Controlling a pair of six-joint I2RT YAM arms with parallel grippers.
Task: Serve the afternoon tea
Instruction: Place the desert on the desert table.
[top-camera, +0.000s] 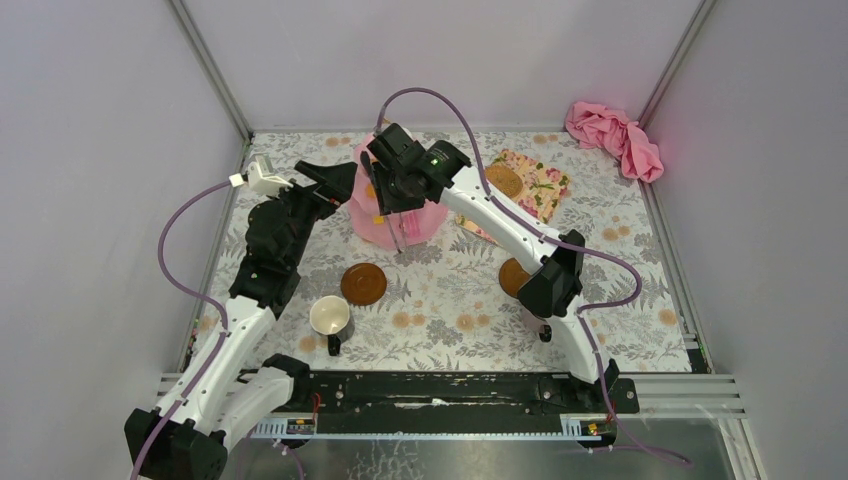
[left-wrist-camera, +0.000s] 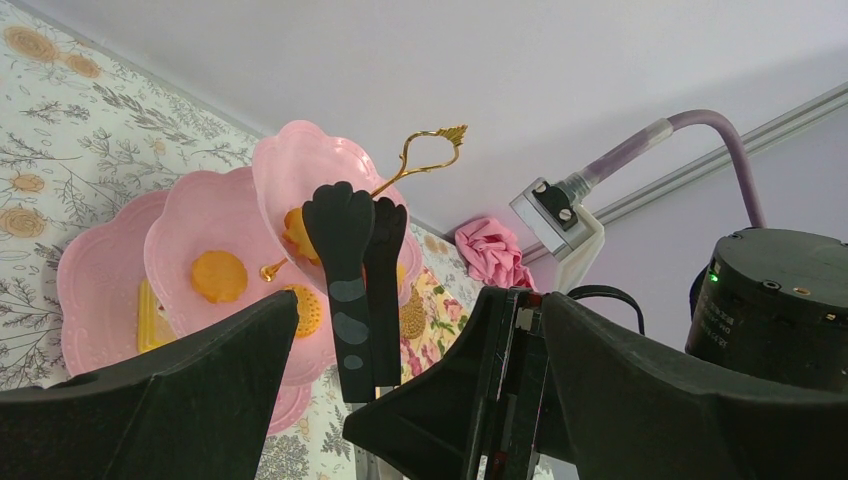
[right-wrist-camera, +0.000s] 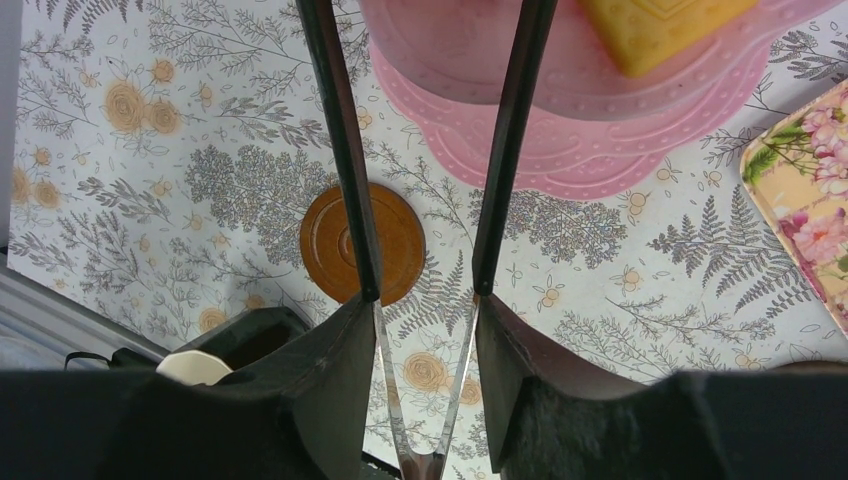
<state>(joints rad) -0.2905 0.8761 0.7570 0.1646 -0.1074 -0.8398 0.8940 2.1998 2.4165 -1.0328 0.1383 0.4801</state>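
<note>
I judge the tea about half served. The pink cake stand (top-camera: 425, 222) sits at the back middle of the table, and from the left wrist I see several orange and yellow biscuits (left-wrist-camera: 218, 275) lying on its tiers. One round biscuit (top-camera: 503, 180) is left on the floral tray (top-camera: 545, 190) just to the right of the stand, so the loading looks nearly done but not finished.

My right gripper (right-wrist-camera: 425, 300) hangs over the front of the stand, its fingers pressed against the two arms of the slim black tongs (right-wrist-camera: 345, 150). The tong arms stand apart, and I see nothing caught between them. My left gripper (left-wrist-camera: 390, 340) hovers just left of the stand, spread wide and holding nothing.

The cups are not yet laid out. One brown saucer (top-camera: 363, 284) lies bare in front of the stand, and the white mug (top-camera: 329, 316) stands on the table just beyond it, nearer the arm bases, not on it. The second saucer (top-camera: 513, 275) lies in front of the stand to the right, half hidden by my right arm. I cannot pick out the purple mug with any confidence.

What is left, as I read it: the last biscuit, then setting each mug on its saucer
</note>
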